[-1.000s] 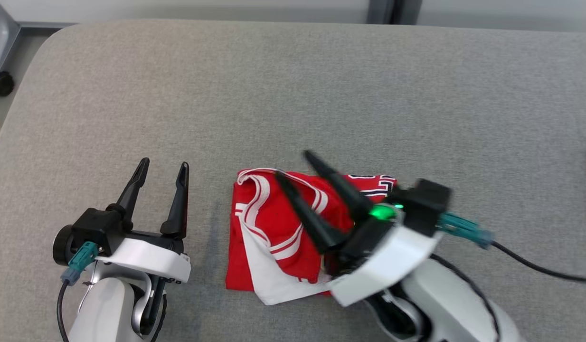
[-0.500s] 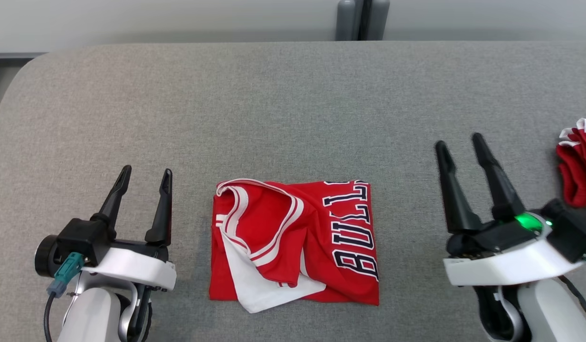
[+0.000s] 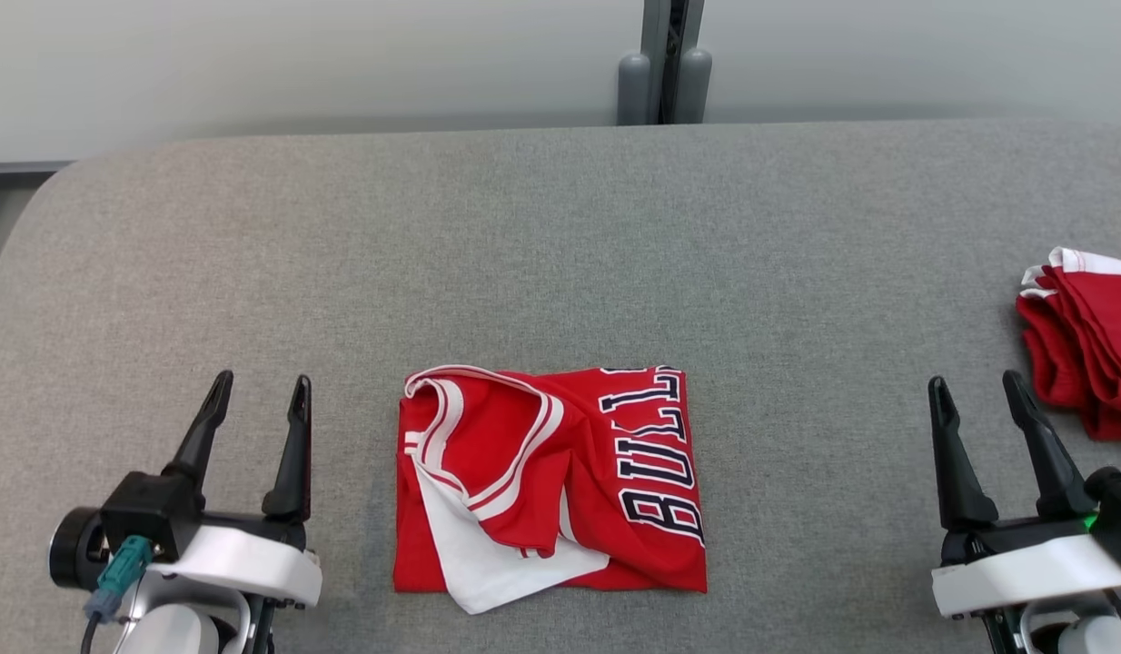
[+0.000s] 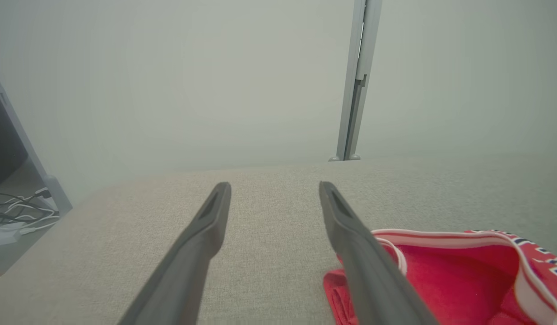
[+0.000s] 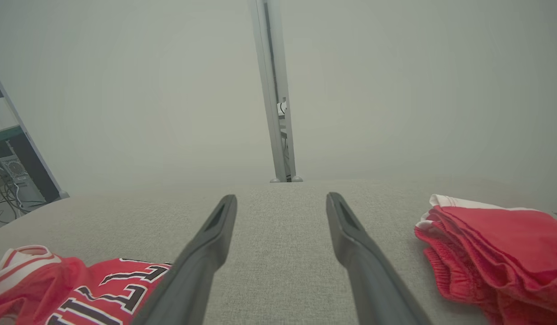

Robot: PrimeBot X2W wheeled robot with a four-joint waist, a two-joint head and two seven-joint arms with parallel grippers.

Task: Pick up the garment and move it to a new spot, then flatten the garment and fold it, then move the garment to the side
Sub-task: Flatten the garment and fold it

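**Item 1. Garment** [image 3: 550,486]: a red sleeveless jersey with white and red striped trim. Dark letters edged in white run along its right half. It is folded into a rough rectangle, with the trimmed neck opening uppermost on the left half and a white panel showing at the near left corner. It lies on the tabletop at the near middle, between the two tools and apart from both.

**Item 2. Left tool** [image 3: 261,381]: two long dark fingers on a black and white wrist. The fingers are spread wide with nothing between them. It stands near the garment's left edge without touching it, fingers pointing toward the far side.

**Item 3. Right tool** [image 3: 974,381]: the same build, with a green light on the wrist. The fingers are spread wide and empty. It stands well apart from the garment's right edge, with bare surface between.

**Item 4. Tabletop** [image 3: 560,236]: covered in grey woven fabric, with a rounded far left corner.

**Item 5. Stack of red cloth** [image 3: 1087,341]: several folded layers with a white edge on top. It lies at the right edge of the tabletop, just beyond the right tool.

**Item 6. Wall** [image 3: 252,64]: pale and plain, behind the tabletop.

**Item 7. Post** [image 3: 662,64]: grey and upright, against the wall at centre.
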